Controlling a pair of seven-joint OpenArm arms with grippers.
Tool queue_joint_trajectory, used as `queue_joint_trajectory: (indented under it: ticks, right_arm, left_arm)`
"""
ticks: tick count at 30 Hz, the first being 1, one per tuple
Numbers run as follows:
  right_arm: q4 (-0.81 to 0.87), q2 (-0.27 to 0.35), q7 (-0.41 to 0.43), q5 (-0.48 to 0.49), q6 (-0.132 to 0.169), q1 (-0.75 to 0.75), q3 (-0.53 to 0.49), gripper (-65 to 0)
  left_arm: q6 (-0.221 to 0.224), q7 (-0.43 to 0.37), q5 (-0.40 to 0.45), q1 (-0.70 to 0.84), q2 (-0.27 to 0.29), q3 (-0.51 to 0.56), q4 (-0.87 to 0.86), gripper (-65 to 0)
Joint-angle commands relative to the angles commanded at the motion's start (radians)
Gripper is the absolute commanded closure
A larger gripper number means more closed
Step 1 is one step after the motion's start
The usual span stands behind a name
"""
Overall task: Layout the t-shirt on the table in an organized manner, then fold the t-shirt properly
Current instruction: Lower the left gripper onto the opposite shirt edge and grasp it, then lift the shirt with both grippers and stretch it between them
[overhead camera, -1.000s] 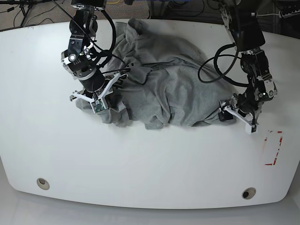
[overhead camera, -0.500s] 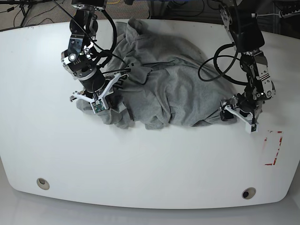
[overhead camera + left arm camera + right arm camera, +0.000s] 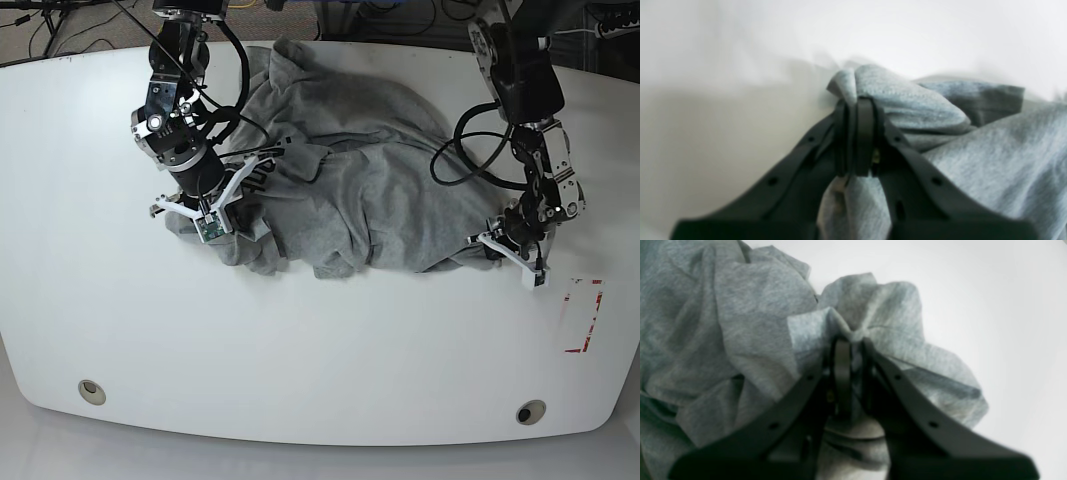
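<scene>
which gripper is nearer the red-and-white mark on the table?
Left. The left gripper, shut on the t-shirt edge, sits just beside the red-and-white mark. The right gripper holds the shirt's opposite side, far across the table.

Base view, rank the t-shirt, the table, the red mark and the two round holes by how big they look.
1. table
2. t-shirt
3. red mark
4. The two holes look about alike, so no ranking between them.

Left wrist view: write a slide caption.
Left tool shut on a bunched fold of the grey t-shirt above the white table.
</scene>
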Motion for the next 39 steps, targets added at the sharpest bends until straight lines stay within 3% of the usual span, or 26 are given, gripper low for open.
queue_joint_trajectory:
  ticks: [4, 11, 17, 28, 39]
  right_arm:
    - [0.020, 0.002, 0.000, 0.000, 0.000, 0.000, 0.005, 0.0]
    - [0.034, 0.009, 0.002, -0.006, 0.000, 0.066, 0.005, 0.0]
    - [0.031, 0.011, -0.003, -0.008, 0.000, 0.161, 0.006, 0.0]
    - [0.020, 0.075, -0.017, -0.008, 0.000, 0.362, 0.034, -0.2]
    - [-0.046, 0.195, -0.075, -0.006, 0.000, 0.615, 0.028, -0.2]
  left_arm:
    - [-0.002, 0.006, -0.005, 0.026, 0.002, -0.002, 0.109, 0.0]
    - [-0.002, 0.015, -0.103, 0.061, -0.005, -0.054, 0.287, 0.0]
    - [-0.002, 0.121, -0.181, -0.020, -0.064, -0.103, 0.319, 0.0]
    - [-0.002, 0.242, -0.358, -0.207, -0.140, -0.203, 0.388, 0.0]
    - [-0.002, 0.284, -0.374, -0.399, -0.184, -0.224, 0.391, 0.0]
